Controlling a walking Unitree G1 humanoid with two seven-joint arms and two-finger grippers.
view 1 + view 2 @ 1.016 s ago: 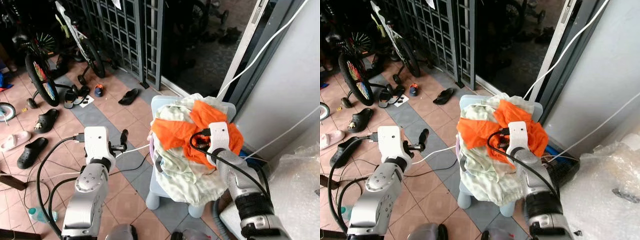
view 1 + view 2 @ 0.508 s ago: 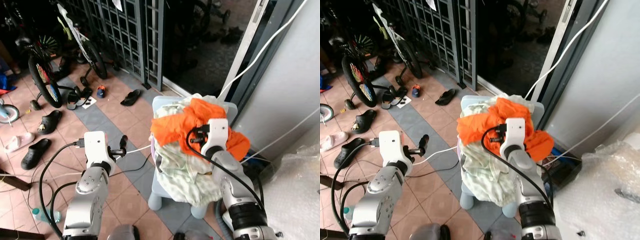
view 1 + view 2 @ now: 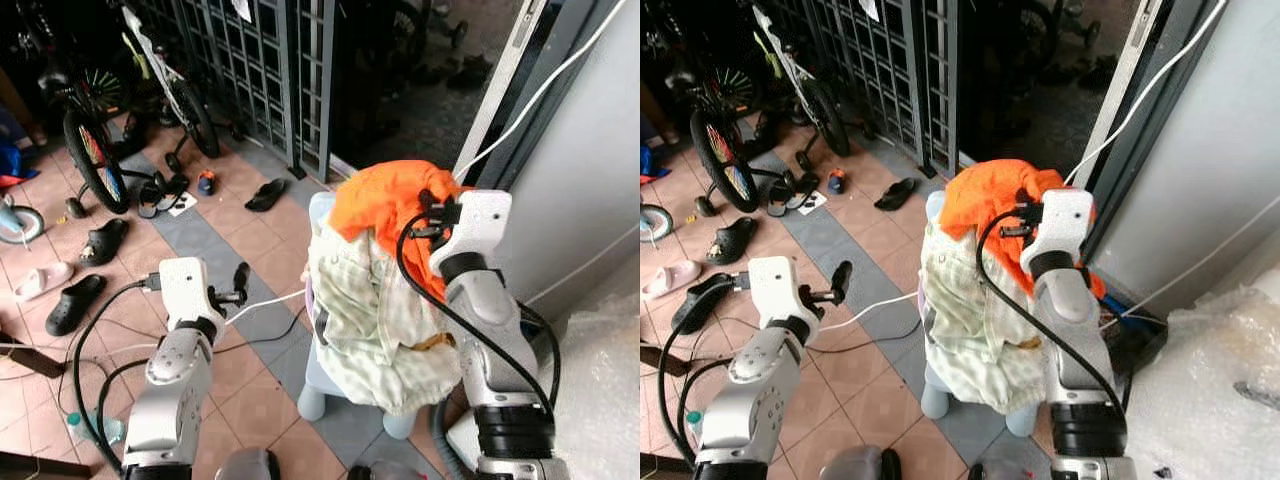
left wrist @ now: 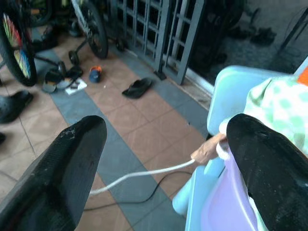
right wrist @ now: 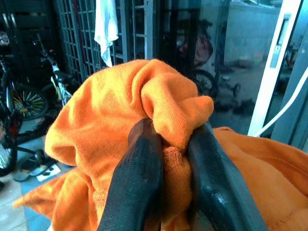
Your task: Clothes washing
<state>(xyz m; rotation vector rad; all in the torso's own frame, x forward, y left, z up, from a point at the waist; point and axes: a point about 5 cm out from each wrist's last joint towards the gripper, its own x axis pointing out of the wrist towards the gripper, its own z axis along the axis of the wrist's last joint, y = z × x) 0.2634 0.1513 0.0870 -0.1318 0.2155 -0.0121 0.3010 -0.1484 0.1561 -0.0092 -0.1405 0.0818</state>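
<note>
A pile of laundry rests on a light blue plastic chair [image 3: 322,378]. An orange garment [image 3: 385,200] is raised above the pile, with my right gripper [image 5: 167,144] shut on a fold of it. Below it hangs a pale green dotted cloth [image 3: 370,320], draped over the chair. My left gripper [image 4: 163,159] stands open and holds nothing, to the left of the chair [image 4: 236,86] above the tiled floor. Its black fingertip [image 3: 240,275] points forward, past the left side of the chair.
A metal gate [image 3: 290,70] and bicycles [image 3: 95,150] stand behind, with sandals [image 3: 265,193] and slippers [image 3: 70,300] scattered on the tiles. A white cable [image 3: 262,303] runs across the floor to the chair. A grey wall [image 3: 590,170] and bubble wrap [image 3: 610,380] lie to the right.
My right gripper has risen with the orange garment, lifting it off the pile and uncovering the green dotted cloth. The left arm has barely moved.
</note>
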